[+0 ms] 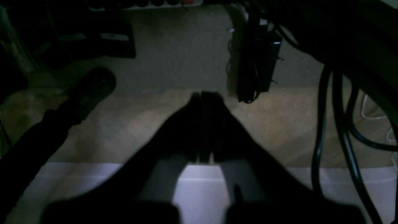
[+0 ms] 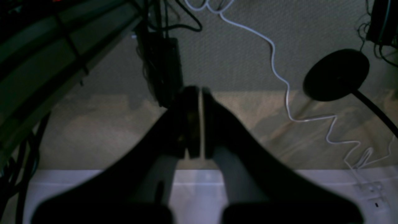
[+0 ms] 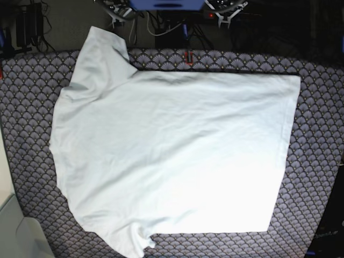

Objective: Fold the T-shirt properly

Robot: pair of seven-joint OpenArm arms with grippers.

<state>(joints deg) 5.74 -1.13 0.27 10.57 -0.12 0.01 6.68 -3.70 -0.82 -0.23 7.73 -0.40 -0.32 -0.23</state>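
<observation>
Hidden/unclear: both wrist views were very dark & blurred; claw bodies showed only as black silhouettes. T-shirt appeared in neither wrist view. Both arms showed only at top edge of base view, clear of shirt.
Cut off: lower sleeve of T-shirt (image 3: 161, 156) ran to bottom edge of base view; upper sleeve reached past far edge of bench (image 3: 317, 107).
T-shirt: lay spread flat on purple scallop-patterned cloth (image 3: 32, 91) covering bench, collar end toward view's left, hem toward view's right, straight & near-vertical. Lightly wrinkled, not yet folded.
Left claw (image 1: 205, 95): fingers pressed together, tips meeting, nothing between them. Pointed down at floor (image 1: 174, 56), off the bench, above a pale strip (image 1: 199, 193) along bottom of frame.
Right claw (image 2: 200, 90): fingers drawn together w/ only a thin sliver of light between, pinching nothing. Also aimed at floor, pale strip below.
Left wrist surroundings: black cables (image 1: 339, 124) at right, dark box (image 1: 258, 59) ahead, dark rounded shape (image 1: 90, 87) at left.
Right wrist surroundings: white cable (image 2: 279, 77) snaked across floor, black round base (image 2: 335, 74) at right.
</observation>
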